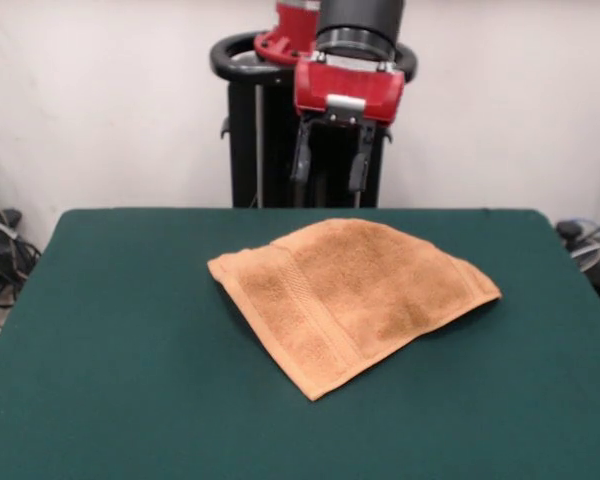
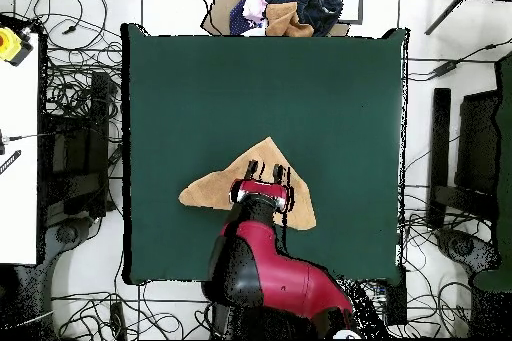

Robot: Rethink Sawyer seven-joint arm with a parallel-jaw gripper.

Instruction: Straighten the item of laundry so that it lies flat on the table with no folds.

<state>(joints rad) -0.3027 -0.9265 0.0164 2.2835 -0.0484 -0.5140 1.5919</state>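
The orange-tan towel (image 1: 355, 290) lies folded over on the dark green table (image 1: 110, 350), a little right of centre, with a woven band stripe along its left side and a corner pointing at the camera. In the overhead view the towel (image 2: 210, 189) is partly hidden under the arm. My gripper (image 1: 329, 160) hangs well above the towel's far edge, fingers (image 1: 301, 155) apart, open and empty. From overhead the gripper (image 2: 266, 170) sits over the towel's middle.
The black pedestal (image 1: 270, 130) stands behind the table's far edge. A pile of clothes (image 2: 290, 7) lies beyond the table's opposite edge in the overhead view. Cables and equipment (image 2: 70, 127) surround the table on the floor.
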